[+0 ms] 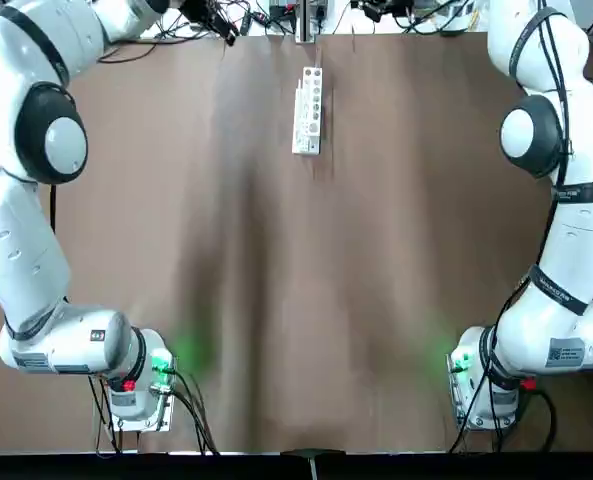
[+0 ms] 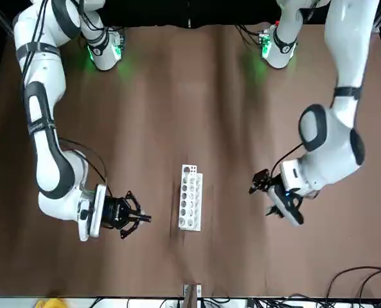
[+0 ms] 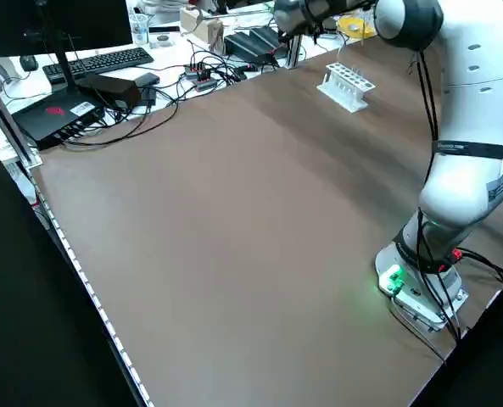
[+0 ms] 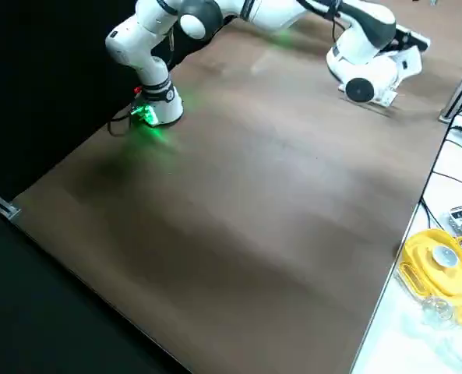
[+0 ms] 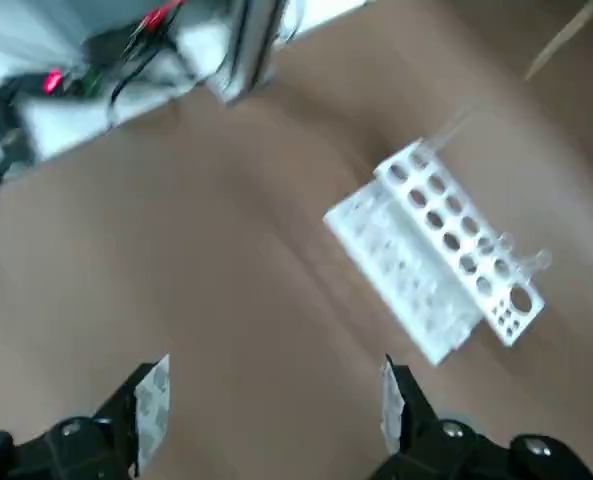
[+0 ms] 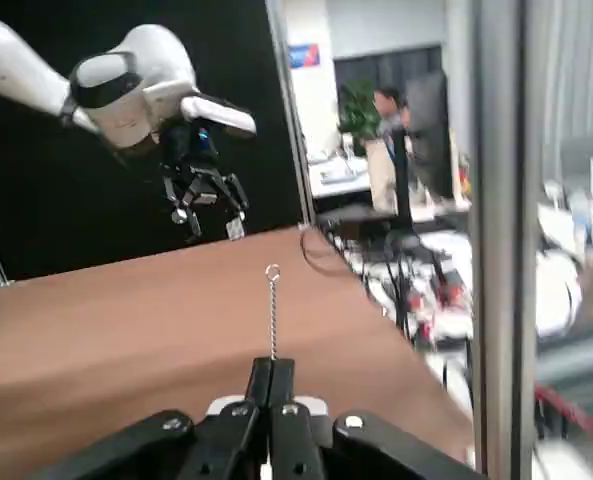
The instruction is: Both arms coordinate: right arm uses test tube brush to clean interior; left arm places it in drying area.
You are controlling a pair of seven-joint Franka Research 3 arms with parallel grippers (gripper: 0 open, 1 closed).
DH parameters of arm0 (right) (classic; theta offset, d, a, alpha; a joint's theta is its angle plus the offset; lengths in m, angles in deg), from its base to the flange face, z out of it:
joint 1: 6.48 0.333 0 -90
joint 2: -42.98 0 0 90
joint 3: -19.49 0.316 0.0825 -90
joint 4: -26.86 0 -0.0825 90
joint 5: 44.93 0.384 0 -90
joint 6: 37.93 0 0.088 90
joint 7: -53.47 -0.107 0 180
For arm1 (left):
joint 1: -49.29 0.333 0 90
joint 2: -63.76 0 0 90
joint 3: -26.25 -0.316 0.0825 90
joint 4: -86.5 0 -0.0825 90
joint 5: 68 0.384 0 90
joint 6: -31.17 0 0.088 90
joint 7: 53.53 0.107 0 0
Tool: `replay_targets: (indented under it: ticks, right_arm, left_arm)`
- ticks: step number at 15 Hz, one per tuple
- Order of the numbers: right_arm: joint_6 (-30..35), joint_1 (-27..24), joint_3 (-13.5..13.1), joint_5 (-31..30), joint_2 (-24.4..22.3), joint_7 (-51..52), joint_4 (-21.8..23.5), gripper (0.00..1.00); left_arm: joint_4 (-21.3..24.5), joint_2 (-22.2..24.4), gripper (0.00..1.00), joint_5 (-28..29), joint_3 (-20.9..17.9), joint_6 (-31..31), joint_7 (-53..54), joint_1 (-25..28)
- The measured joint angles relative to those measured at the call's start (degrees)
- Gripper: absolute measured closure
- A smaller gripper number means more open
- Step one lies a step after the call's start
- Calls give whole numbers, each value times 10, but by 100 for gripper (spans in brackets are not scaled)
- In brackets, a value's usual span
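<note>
A brown-covered desk (image 1: pixel 376 250) spreads beneath the overhead camera, soft shadows and faint green glows lying across its surface. Black panels (image 4: pixel 44 70) border it, met at the edges by metal framing, including an upright silver post (image 6: pixel 503 250). Past one edge, a white side table (image 3: pixel 187 52) holds a monitor (image 3: pixel 60 32), a black keyboard (image 3: pixel 98 63) and tangled dark cables (image 3: pixel 141 119); elsewhere beyond the desk sits a yellow tray (image 4: pixel 449 273). In the blurred room behind, a person (image 6: pixel 388 108) appears near a green plant (image 6: pixel 358 110), against a pale wall (image 6: pixel 376 28).
</note>
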Motion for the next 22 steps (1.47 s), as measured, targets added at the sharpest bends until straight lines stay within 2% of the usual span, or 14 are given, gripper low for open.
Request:
replay_targets:
  ticks: [3, 6, 9, 13, 15, 16, 19, 22]
  right_arm:
    - [9, -22, 0, -35, 2, -72, 21, 98]
    - [12, -38, 0, -101, 2, -151, 26, 98]
    - [13, -47, 0, -179, 1, -253, 28, 98]
    - [13, -43, 4, -307, 0, -432, 28, 98]
    - [3, -39, 4, -352, 0, -505, 29, 98]
    - [-14, -37, 4, -383, 0, -570, 31, 98]
    - [-56, -33, 4, -415, 0, -664, 36, 98]
    - [-100, -10, -12, -465, 1, -790, 43, 98]
  left_arm:
    - [-10, -56, 0, -94, 45, 75, 155, -2]
    - [-47, -121, 0, -156, 97, 99, 299, -3]
    - [-72, -183, 0, -274, 137, 115, 457, -6]
    - [-91, -224, 0, -409, 152, 114, 689, -14]
    - [-97, -233, 0, -473, 154, 110, 751, -21]
    - [-118, -246, 0, -513, 154, 110, 779, -35]
    - [-176, -285, 1, -529, 154, 110, 811, -61]
    - [-220, -319, 1, -586, 154, 106, 846, -74]
